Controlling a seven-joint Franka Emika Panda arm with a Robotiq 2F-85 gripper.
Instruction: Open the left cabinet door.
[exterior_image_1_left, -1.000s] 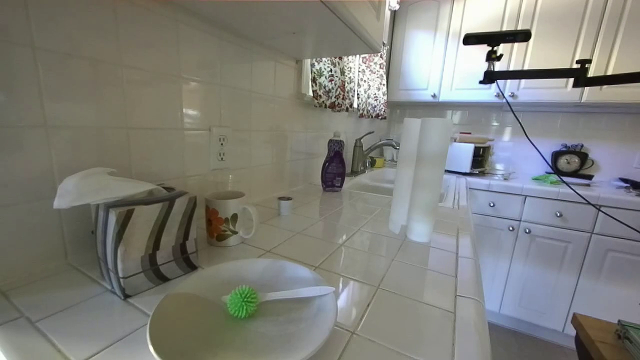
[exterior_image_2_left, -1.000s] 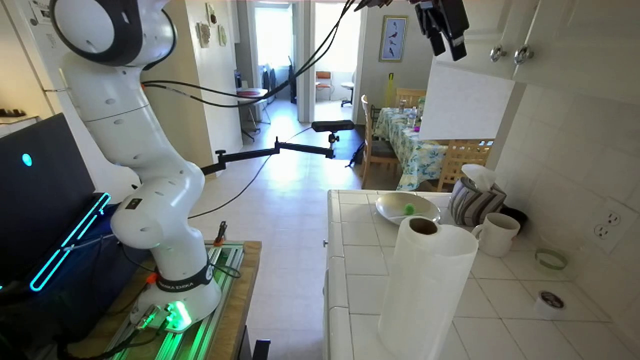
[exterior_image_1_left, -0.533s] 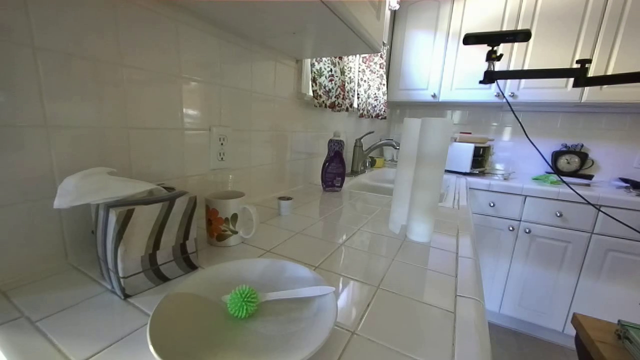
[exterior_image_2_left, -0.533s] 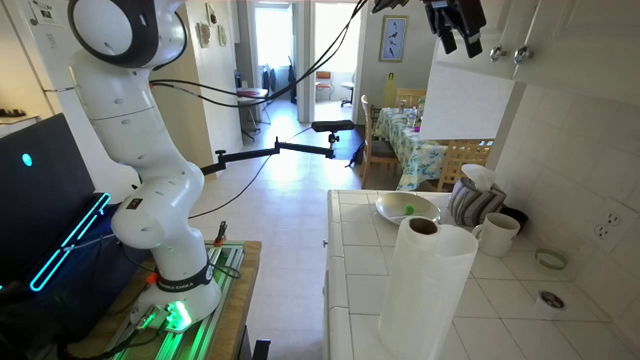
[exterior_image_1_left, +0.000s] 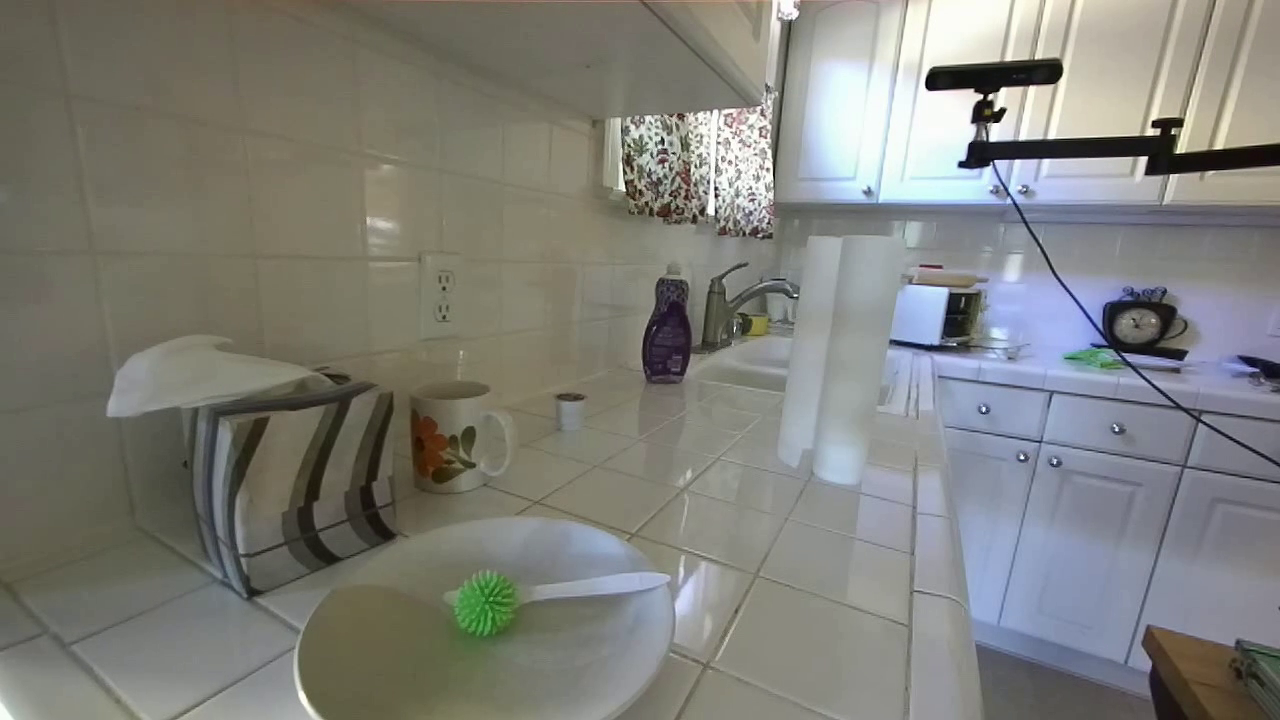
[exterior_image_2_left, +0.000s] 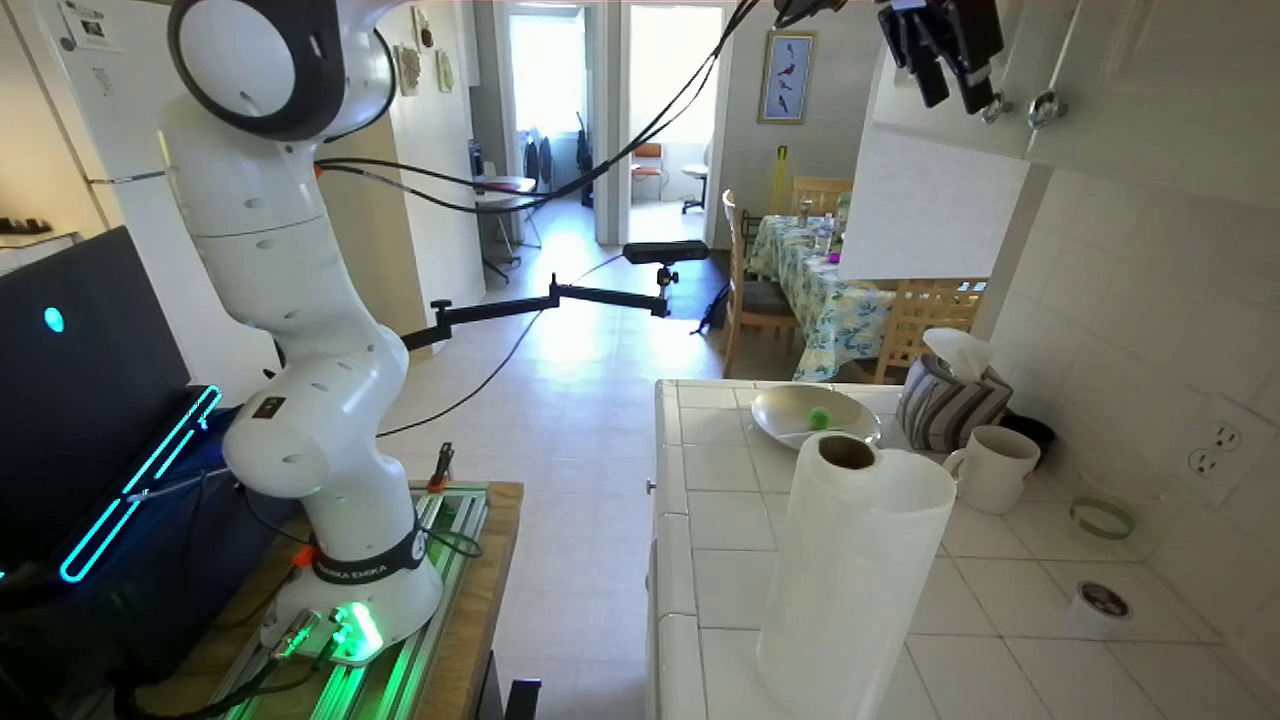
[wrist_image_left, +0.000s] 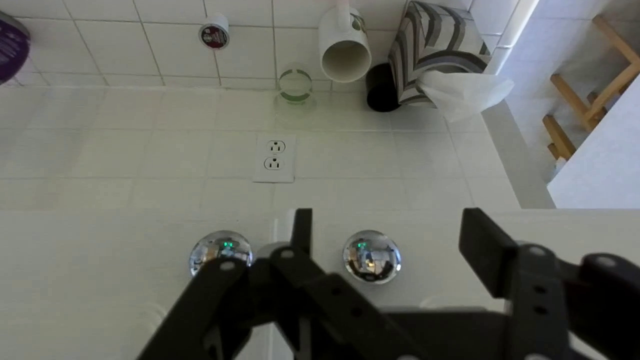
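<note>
In an exterior view, the white arm (exterior_image_2_left: 300, 290) rises at the frame's left, and its jaws hang at the top right, spread, with a gap showing between the tips. They angle downward close by the left cabinet door (exterior_image_2_left: 1030, 40), the farther of the pair here; its chrome knob (exterior_image_2_left: 994, 109) is partly hidden behind a tip. Nearer, the right cabinet door (exterior_image_2_left: 1160, 90) carries a matching knob (exterior_image_2_left: 1047, 110). Both doors appear closed. Below, a paper towel roll (exterior_image_2_left: 855, 600) stands upright on the tiled desk (exterior_image_2_left: 715, 465).

In the wrist view, which stands upside down, the jaws fill the lower part, wide apart. The chrome knob of the left door shows within the gap, clear on both sides along this line of sight; whether the tips reach level with it in depth I cannot tell. The matching knob lies outside the gap, partly covered by the jaws. Past the doors are a wall outlet (wrist_image_left: 274, 159), a mug (wrist_image_left: 342, 37), a striped tissue box (wrist_image_left: 431, 39) with a black container (wrist_image_left: 381, 90) just beside it, a clear container (wrist_image_left: 295, 87) with a green ring, and a small white cup (wrist_image_left: 215, 32).

In an exterior view, a pale bowl (exterior_image_1_left: 370, 665) on the desk holds a brush (exterior_image_1_left: 486, 604) with a spiky green head, and a purple bottle (exterior_image_1_left: 667, 335) stands near the faucet (exterior_image_1_left: 717, 316).
</note>
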